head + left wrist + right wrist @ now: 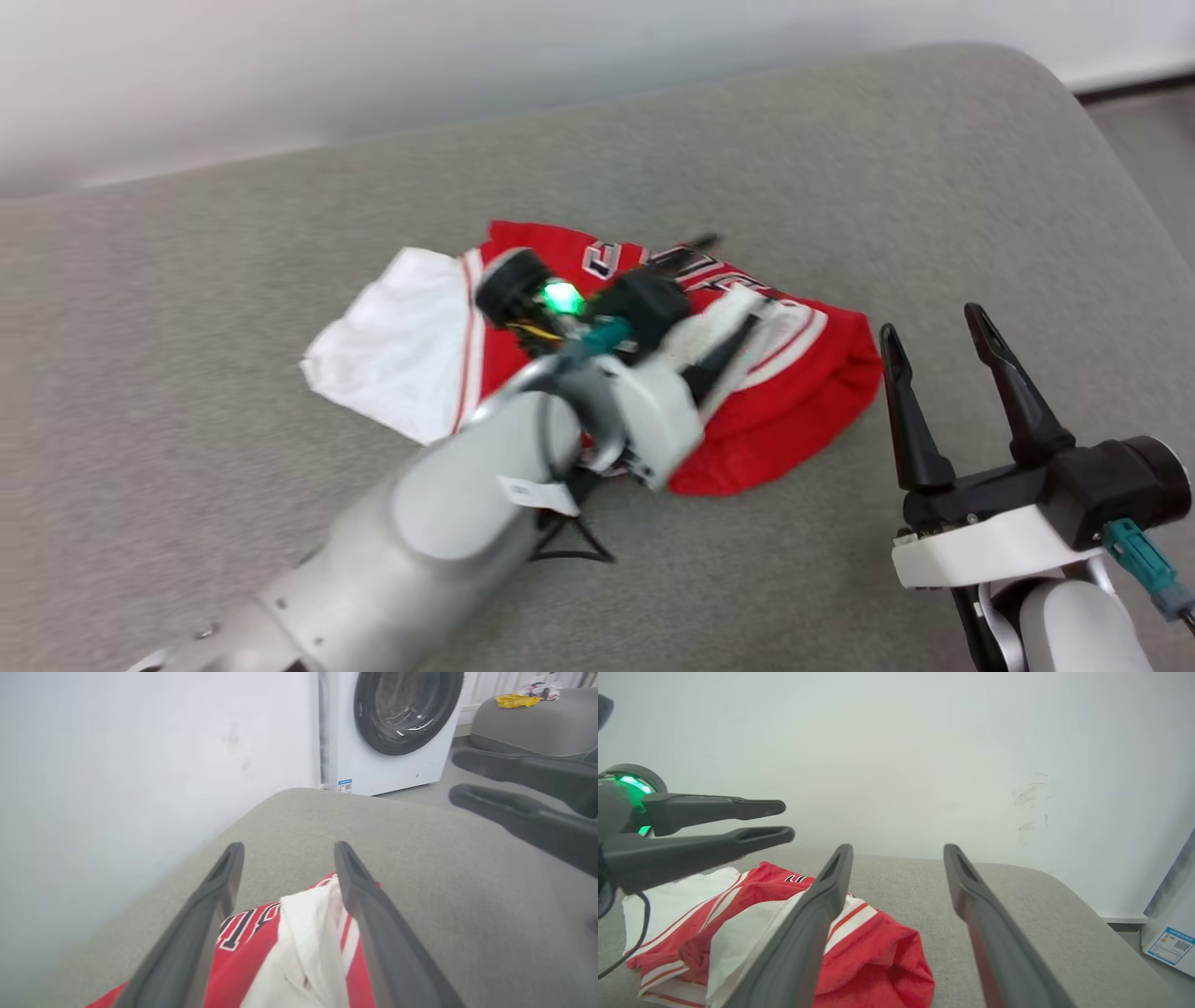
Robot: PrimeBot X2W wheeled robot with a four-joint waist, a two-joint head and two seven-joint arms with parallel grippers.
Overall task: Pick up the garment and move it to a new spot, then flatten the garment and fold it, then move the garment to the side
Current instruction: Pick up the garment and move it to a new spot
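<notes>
Here's the garment (794, 411), a crumpled heap in the middle of the grey upholstered surface (280, 523), nowhere near flat. Its long axis runs across the head view: white sleeve (392, 345) fanned out to the left, a bunched red end down to the right.

The left end effector (719, 299) sits right over the middle of the heap, fingers spread. From its own wrist a white fold shows between them, lying on the heap below, but nothing is pinched. The right end effector (932, 322) is spread wide too, just off the red end, apart from the cloth, fingers pointing past it.

So the left arm is clearly nearer, and the right has the red end just to its own left.

The fabric looks soft and limp: red body, white sleeves, striped trim (852, 919), black white-outlined lettering (238, 928) partly buried in folds. The upholstery is a matte weave with a rounded edge.
</notes>
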